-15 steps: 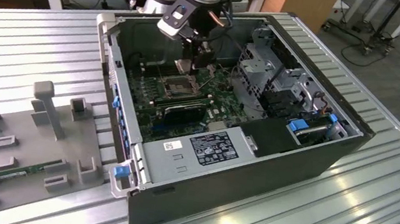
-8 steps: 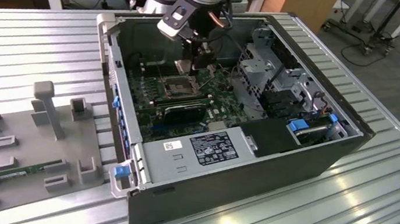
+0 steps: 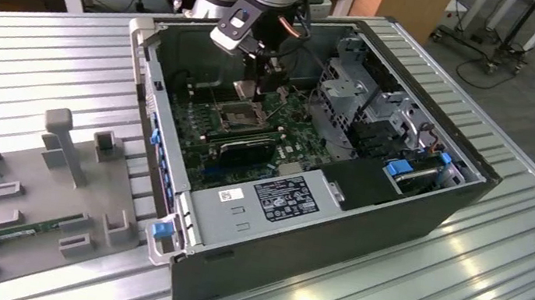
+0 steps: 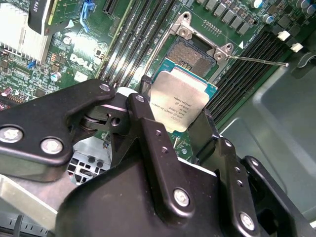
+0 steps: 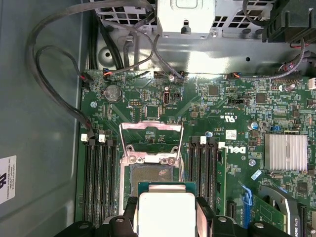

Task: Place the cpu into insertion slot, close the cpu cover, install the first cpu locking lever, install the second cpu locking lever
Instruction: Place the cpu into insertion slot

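The cpu (image 4: 180, 101), clamped at its edges between the black fingers (image 4: 153, 143), hangs just above the open insertion slot (image 4: 191, 54). The cpu cover (image 5: 148, 155) stands raised. Both sit on the green motherboard (image 5: 232, 106) inside the computer case (image 3: 339, 239).

surface: slatted metal table (image 3: 28, 61) | on it: open computer case (image 3: 338, 246) | grey fixture tray (image 3: 40, 201)

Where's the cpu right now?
In both wrist views the cpu is clamped in the gripper, partly over the open insertion slot, between the memory slots.
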Motion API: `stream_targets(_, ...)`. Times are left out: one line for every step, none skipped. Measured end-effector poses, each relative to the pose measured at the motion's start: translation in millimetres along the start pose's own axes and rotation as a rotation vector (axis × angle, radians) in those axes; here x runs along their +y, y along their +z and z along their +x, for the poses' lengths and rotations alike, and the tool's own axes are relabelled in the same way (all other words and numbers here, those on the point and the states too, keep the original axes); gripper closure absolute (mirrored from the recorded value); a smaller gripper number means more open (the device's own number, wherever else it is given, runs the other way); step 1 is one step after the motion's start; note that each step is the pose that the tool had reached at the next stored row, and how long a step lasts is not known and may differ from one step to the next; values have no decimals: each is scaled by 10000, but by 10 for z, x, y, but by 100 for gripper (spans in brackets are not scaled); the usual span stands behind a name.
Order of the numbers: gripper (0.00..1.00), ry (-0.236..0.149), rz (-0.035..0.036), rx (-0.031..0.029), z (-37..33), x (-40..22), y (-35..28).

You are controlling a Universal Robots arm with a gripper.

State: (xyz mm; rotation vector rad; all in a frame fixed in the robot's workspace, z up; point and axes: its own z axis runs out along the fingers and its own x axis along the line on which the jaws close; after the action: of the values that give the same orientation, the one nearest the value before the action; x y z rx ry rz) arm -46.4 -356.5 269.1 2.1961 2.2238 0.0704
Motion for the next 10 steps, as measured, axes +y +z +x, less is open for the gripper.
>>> stream_targets(45,0,0,0,0,0,1)
stream_targets(45,0,-1,2,0,0,3)
stream_targets(45,0,-1,2,0,0,5)
stream_targets(45,0,-1,1,0,0,6)
stream_targets(45,0,0,0,0,0,8)
stream_targets(45,0,-1,1,0,0,10)
stream_targets(45,0,0,0,0,-1,10)
stream_targets(45,0,0,-1,0,0,11)
stream_targets(45,0,0,-1,0,-1,11)
stream_targets(45,0,-1,0,0,-1,13)
